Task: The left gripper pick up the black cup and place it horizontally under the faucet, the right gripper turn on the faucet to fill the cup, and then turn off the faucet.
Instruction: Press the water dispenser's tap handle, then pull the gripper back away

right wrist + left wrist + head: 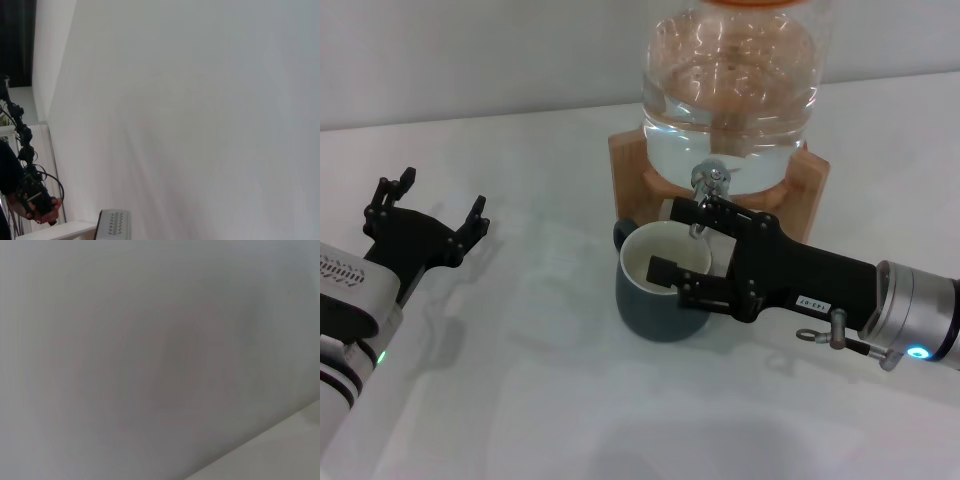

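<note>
The black cup (658,290) stands upright on the white table, its cream inside showing and its small handle turned to the far left. The chrome faucet (711,182) sits just above its far rim. My right gripper (670,240) reaches in from the right and is open. One finger lies beside the faucet's spout and the other hangs over the cup's mouth. My left gripper (435,208) is open and holds nothing, well off to the left of the cup. Neither wrist view shows the cup or the faucet.
The clear water jar (730,90) on its wooden stand (812,178) rises behind the cup. The left wrist view shows only a plain grey surface. In the right wrist view there is a white wall, with a hand (42,212) holding a device at the edge.
</note>
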Tool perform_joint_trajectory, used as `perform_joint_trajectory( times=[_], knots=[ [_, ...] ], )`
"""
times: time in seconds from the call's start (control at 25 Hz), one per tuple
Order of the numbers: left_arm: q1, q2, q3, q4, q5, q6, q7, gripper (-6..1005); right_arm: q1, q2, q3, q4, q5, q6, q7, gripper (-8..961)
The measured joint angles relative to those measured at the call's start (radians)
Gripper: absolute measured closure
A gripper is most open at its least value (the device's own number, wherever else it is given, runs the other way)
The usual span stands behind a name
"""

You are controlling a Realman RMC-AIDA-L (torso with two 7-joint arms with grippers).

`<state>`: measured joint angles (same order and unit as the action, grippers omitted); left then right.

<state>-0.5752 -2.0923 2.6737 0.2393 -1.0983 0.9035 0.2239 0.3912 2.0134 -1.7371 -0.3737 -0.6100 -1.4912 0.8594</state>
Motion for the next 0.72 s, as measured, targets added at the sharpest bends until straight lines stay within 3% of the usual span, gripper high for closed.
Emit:
perform_joint_trajectory(
  times=[0.72],
  knots=[
    [-0.002, 0.002, 0.000, 0.000, 0.000, 0.000, 0.000, 118, 0.011, -0.007, 0.018, -0.002, -0.006, 0.002, -0.002, 85]
  ],
)
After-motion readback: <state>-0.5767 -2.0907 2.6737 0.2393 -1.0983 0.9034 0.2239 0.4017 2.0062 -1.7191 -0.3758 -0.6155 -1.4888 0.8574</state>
